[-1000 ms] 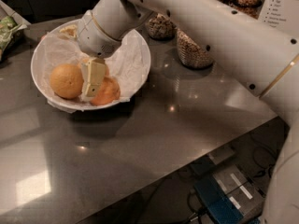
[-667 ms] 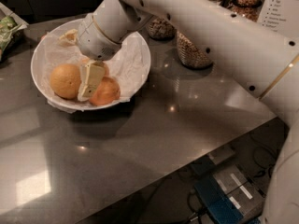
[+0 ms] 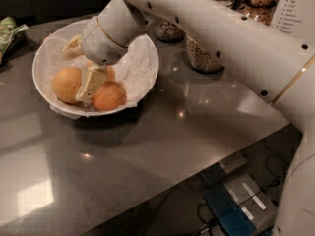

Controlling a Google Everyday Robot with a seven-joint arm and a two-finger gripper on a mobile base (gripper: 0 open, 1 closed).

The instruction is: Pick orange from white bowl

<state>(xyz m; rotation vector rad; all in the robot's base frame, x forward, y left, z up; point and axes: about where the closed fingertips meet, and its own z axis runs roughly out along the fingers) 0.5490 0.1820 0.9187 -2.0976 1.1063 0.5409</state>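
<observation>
The white bowl (image 3: 147,53), lined with crinkled white paper, stands at the table's back left. The orange (image 3: 66,84), large and dull yellowish-orange, lies at the bowl's left side. A deeper reddish orange (image 3: 110,96) lies at the bowl's front. A smaller orange (image 3: 111,73) peeks out behind the gripper. My gripper (image 3: 91,84) reaches down into the bowl from the upper right. It sits between the large orange and the reddish one and touches or nearly touches both.
Glass jars of grain (image 3: 202,58) stand behind the bowl on the right. A green packet (image 3: 10,31) lies at the far left. The grey table's front edge (image 3: 197,168) runs diagonally, with the floor and a blue device (image 3: 236,210) below.
My gripper has shifted slightly left inside the bowl, toward the large orange. The oranges and the bowl have not moved.
</observation>
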